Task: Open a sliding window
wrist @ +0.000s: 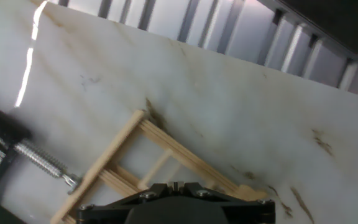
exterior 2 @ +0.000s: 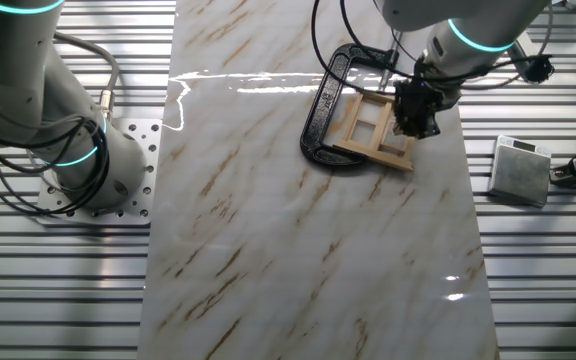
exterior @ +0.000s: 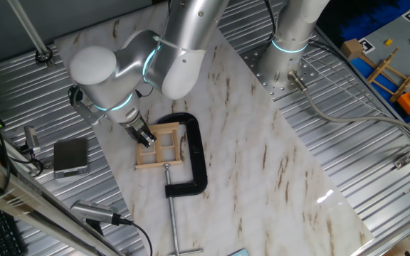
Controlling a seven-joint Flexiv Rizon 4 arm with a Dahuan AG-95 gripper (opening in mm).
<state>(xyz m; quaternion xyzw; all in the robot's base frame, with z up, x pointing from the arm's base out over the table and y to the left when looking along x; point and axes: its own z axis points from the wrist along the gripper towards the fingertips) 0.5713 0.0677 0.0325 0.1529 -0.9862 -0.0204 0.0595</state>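
Note:
The sliding window (exterior: 159,164) is a small light wooden frame with thin crossbars, lying flat on the marble board (exterior: 262,163). A black C-clamp (exterior: 195,153) lying flat on the board grips it on its right side. My gripper (exterior: 145,137) is just above the window's left edge, fingers pressed together but not yet touching the wood. In the other fixed view my gripper (exterior 2: 413,118) stands over the right part of the window (exterior 2: 368,150), beside the C-clamp (exterior 2: 323,110). The hand view shows my gripper (wrist: 176,185) shut just above the window (wrist: 104,158), with the C-clamp screw (wrist: 39,158) at left.
A grey box (exterior: 70,156) rests on the ribbed metal table left of the board, with cables and a handle nearby. The arm's base (exterior: 287,64) stands at the back. A wooden rack toy with blue and orange pieces (exterior: 397,71) is at far right.

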